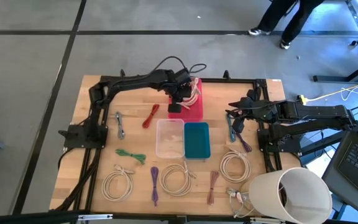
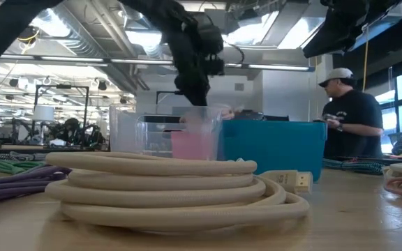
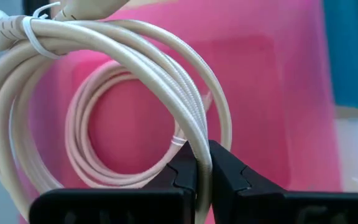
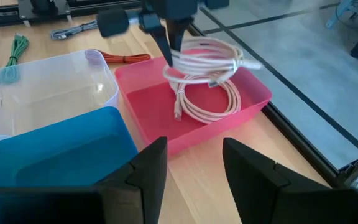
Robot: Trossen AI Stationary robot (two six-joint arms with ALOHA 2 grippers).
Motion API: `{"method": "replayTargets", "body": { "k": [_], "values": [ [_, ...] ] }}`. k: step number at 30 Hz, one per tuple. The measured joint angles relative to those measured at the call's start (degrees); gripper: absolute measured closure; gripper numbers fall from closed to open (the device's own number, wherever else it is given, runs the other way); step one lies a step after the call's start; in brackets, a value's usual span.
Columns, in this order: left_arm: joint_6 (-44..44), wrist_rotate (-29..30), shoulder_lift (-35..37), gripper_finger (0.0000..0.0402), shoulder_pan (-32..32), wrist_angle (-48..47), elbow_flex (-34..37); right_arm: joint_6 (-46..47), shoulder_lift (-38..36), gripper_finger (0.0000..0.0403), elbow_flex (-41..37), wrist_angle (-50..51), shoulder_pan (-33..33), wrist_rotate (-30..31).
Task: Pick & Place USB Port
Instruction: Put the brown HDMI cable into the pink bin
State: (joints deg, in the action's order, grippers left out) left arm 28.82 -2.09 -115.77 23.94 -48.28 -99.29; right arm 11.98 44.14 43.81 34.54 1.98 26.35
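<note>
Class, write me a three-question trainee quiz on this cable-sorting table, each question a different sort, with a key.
1. True or false: the left gripper holds a coiled cream cable above the pink bin.
2. What already lies in the pink bin? A) a red cable B) a coiled pale cable C) nothing
3. Fill in: the clear bin sits beside the ____ bin.

Key: 1 true; 2 B; 3 blue. The right gripper waits with fingers open.

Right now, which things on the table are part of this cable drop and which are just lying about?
In the job:
left tool, shut on the cream cable
pink bin
coil already inside

Lying about:
clear bin
teal bin
red cable
green cable
right tool, idle
</note>
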Motion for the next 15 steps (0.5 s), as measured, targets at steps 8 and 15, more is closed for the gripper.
{"method": "replayTargets", "body": {
  "k": [8, 15],
  "values": [
    [0.5, 0.51, -4.54, 0.039, 0.97, 1.28, 0.0, 1.05, 0.0, 0.0244, 0.0, 0.02, 0.0, 0.0],
    [0.57, 1.11, -7.61, 0.039, 2.4, 2.59, 0.0, 1.05, 0.0, 0.0244, 0.0, 0.01, 0.01, 0.0]
  ]
}}
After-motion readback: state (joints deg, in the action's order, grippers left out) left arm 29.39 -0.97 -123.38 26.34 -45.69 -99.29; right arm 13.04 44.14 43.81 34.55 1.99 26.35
